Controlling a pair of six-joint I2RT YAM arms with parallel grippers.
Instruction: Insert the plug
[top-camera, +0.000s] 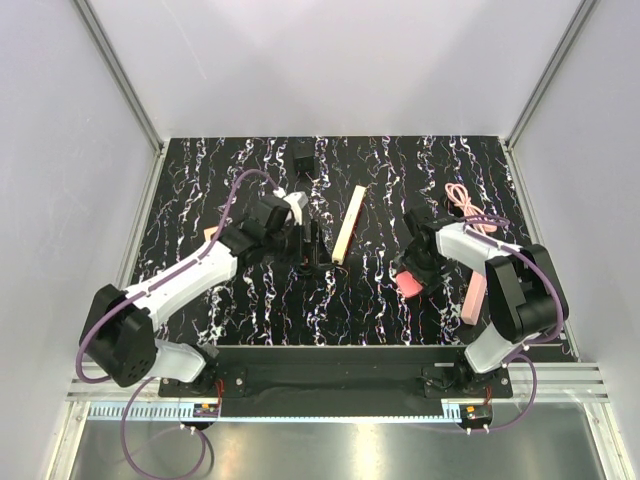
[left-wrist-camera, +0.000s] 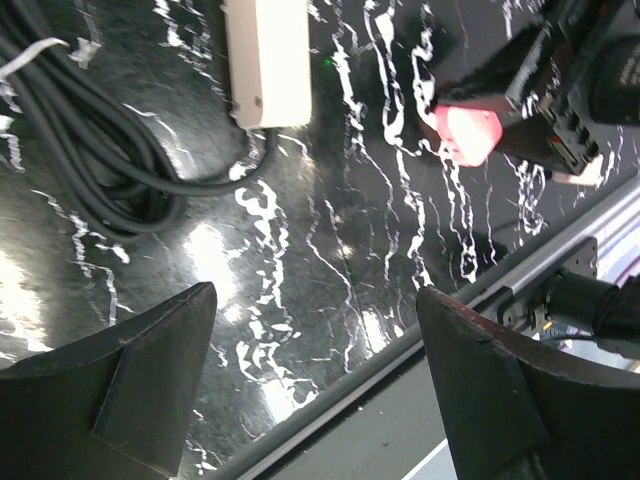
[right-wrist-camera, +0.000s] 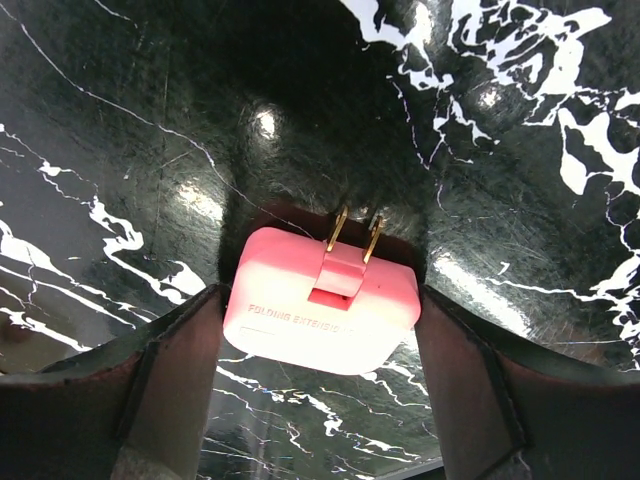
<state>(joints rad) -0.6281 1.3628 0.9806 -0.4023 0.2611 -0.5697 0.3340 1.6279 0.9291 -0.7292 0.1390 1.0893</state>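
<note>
The plug (top-camera: 305, 157), a small black box, sits at the far back of the black marbled table, apart from both arms. The cream power strip (top-camera: 348, 225) lies at an angle in the middle, and its end (left-wrist-camera: 268, 60) shows in the left wrist view beside thick black cord (left-wrist-camera: 90, 150). My left gripper (top-camera: 312, 252) hangs open and empty (left-wrist-camera: 315, 292) just left of the strip. My right gripper (top-camera: 415, 272) is shut (right-wrist-camera: 320, 290) on a pink folding plug (right-wrist-camera: 320, 315) with two brass prongs pointing away; this pink plug (left-wrist-camera: 465, 132) also shows in the left wrist view.
A coiled pink cable (top-camera: 465, 203) lies at the back right. A pink block (top-camera: 474, 298) rests by the right arm's elbow. A small tan piece (top-camera: 211, 233) sits at the left edge. The table's front rail (left-wrist-camera: 400, 370) lies well in front of my left fingers.
</note>
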